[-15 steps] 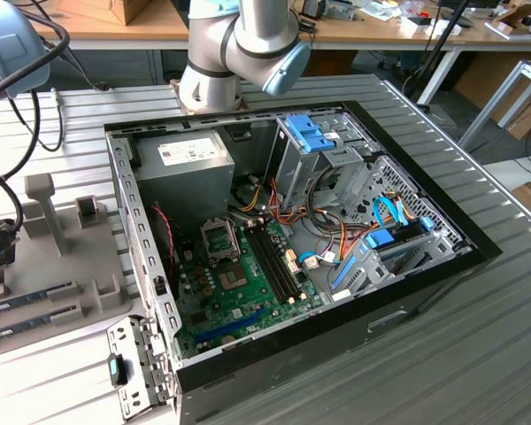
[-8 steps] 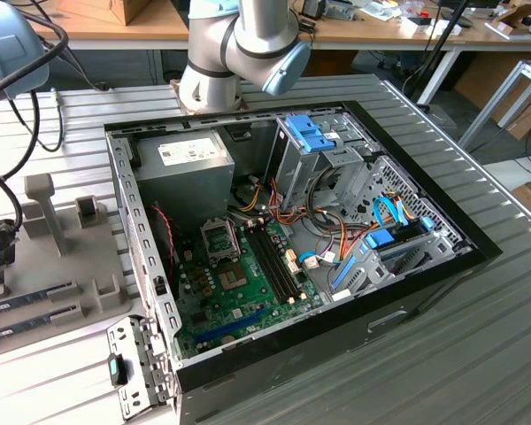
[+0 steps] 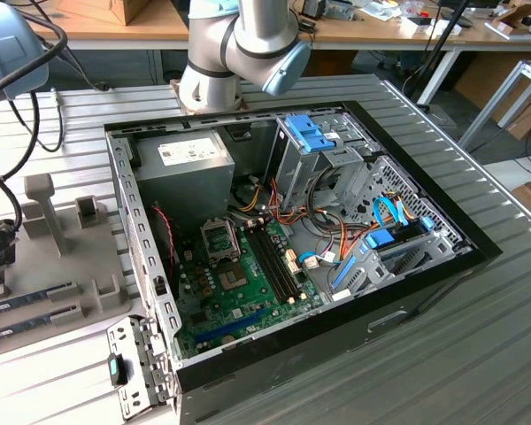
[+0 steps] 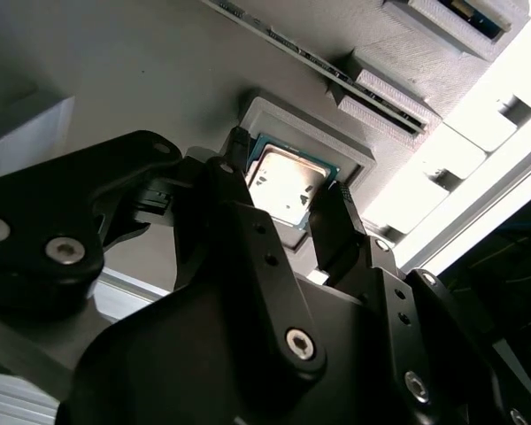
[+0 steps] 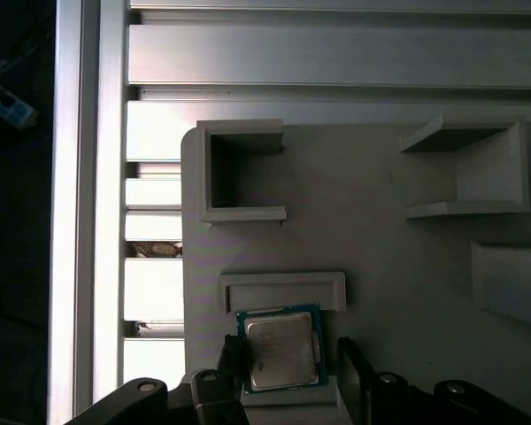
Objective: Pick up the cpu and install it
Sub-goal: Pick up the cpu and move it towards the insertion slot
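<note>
A ribbed metal table (image 3: pixel 478 354) spans the exterior view. An open computer case (image 3: pixel 124 204) lies on it and takes up the middle of the frame. The robot arm (image 3: pixel 239 40) rises from its base at the top centre, behind the case. A grey fixture plate (image 3: pixel 97 305) rests on the table at the exterior view's left. Two long memory sticks (image 3: pixel 26 297) lie in slots near that plate's lower left. Inside the case, a green motherboard (image 3: pixel 239 297) fills the lower centre. Its metal-framed socket (image 3: pixel 221 239) sits just above the board's middle, below the grey power supply (image 3: pixel 186 164).

In both wrist views the gripper (image 5: pixel 288 359) hangs low over the same fixture plate (image 5: pixel 407 292), with its black fingers (image 5: pixel 234 359) apart. One finger stands at each of two opposite sides of the cpu (image 5: pixel 281 350). A narrow gap shows at one side in the first wrist view, and I cannot tell whether the other finger touches.

The cpu (image 4: pixel 288 181) lies flat in a shallow raised-walled pocket of the plate, silvery top up and thin green rim showing. It is square, its sides about equal. Its edges run slightly askew to the pocket's walls and to the plate's edge.
</note>
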You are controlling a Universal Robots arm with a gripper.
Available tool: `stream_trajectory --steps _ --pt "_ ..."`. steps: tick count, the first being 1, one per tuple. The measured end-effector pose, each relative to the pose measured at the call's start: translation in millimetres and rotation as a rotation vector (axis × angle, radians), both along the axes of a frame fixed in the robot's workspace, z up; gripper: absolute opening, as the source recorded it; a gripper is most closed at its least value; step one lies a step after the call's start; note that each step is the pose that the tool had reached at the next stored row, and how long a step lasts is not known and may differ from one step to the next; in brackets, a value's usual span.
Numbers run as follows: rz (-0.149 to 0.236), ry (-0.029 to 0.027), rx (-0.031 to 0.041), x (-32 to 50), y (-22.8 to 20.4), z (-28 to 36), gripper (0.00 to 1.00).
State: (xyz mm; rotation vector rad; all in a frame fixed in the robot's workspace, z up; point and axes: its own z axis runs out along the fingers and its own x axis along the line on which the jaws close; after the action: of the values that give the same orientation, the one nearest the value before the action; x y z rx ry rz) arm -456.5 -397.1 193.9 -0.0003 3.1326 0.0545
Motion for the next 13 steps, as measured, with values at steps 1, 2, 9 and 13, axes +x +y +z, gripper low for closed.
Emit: stream_trajectory --steps 1,2,9,13 --pt "0.000 0.0000 0.0000 -0.1 0.0 -0.1 0.54" --pt "0.000 0.0001 -0.0001 -0.1 0.0 -0.2 0.54" --pt "0.000 -0.0026 0.0003 -1.9 0.1 -0.1 0.54" --pt "0.007 -0.0055 0.0002 -6.1 0.0 1.0 0.54"
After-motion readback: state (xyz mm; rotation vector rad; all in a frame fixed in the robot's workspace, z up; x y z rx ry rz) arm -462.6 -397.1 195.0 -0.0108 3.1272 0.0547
